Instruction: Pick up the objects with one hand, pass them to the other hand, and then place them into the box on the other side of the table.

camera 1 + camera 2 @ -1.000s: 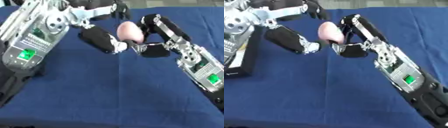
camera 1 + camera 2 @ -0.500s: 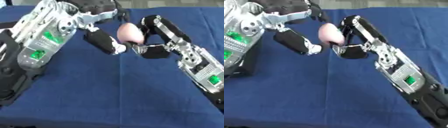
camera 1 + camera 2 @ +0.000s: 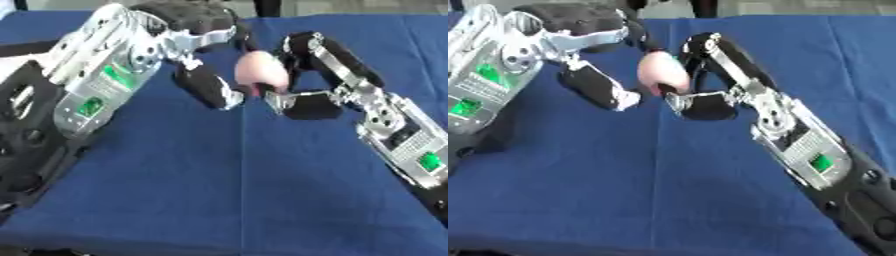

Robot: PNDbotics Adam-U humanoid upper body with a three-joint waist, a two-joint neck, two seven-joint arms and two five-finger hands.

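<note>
Mid-desk, above the blue cloth [image 3: 219, 190]: a pale pink, egg-shaped object [image 3: 261, 71] sits between the robot's two hands, clear of the desk [image 3: 623, 170] surface. The right hand [image 3: 306, 75], coming in from the right w/ its silver-and-black forearm, has fingers curled round the object's far side and its thumb tucked under, gripping it. The left hand [image 3: 197, 60] reaches in from the upper left; its fingers arch over the object's top-left and its thumb [image 3: 210, 90] points down just beside it, w/ the tip close to the right hand's thumb. Whether the left hand's fingers actually touch the object can't be told; they're bent around it, not closed on it. Dark item [image 3: 22, 140] at left edge, partly hidden by left arm.
</note>
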